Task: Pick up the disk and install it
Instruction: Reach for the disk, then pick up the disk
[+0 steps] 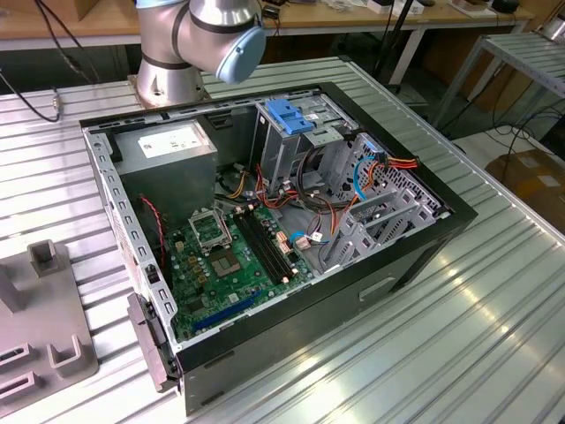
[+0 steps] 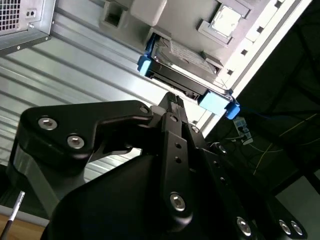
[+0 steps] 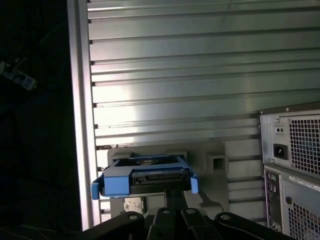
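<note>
We see a tabletop (image 1: 494,291) of ribbed silver metal slats, and light glints off it in pale streaks. Behind it runs a long wooden bench (image 1: 79,25). At the exterior view's right stands a second slatted metal table (image 1: 525,49), with a brown cardboard box (image 1: 534,177) near it on the dark floor (image 1: 459,115). In the first wrist view, we find darkness beyond the tabletop's edge.

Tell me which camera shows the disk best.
The second wrist view: the disk appears close and angled, showing its top face, one long edge and both blue bracket ends. The first wrist view shows it end-on, mostly bracket and connector edge. The exterior view is aimed at the open computer case.
</note>
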Controlling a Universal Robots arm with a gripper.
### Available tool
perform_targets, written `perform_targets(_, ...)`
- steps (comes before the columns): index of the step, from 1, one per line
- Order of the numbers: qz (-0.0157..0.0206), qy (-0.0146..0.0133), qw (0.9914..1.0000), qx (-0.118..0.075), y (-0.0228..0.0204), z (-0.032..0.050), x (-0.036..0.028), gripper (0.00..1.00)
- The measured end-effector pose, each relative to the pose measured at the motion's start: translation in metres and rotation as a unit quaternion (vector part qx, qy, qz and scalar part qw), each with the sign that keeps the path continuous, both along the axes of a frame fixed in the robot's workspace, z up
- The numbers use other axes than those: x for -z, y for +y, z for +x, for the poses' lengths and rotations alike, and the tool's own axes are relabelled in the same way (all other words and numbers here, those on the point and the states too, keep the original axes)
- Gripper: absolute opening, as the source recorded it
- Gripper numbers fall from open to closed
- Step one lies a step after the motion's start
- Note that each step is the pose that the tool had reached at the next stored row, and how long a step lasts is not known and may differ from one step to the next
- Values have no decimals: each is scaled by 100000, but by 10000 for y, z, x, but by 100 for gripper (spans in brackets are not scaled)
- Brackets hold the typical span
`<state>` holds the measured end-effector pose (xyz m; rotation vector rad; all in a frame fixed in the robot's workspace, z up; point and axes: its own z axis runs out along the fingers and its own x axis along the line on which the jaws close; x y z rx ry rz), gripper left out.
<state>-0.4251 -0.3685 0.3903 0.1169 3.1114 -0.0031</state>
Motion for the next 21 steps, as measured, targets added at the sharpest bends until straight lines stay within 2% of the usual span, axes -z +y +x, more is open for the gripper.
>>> perform_targets(1,1,-3,100000,1,2,-51,2,10)
perform_targets(2,-3,3,100000,3,8,-157,5,10)
perform_targets(5,-7,12,100000,3,14,-301,10,10)
perform_targets(7,-2,1,100000,2,15,-349,12,10)
perform_targets(21,-4,9,100000,0,15,-369,11,10)
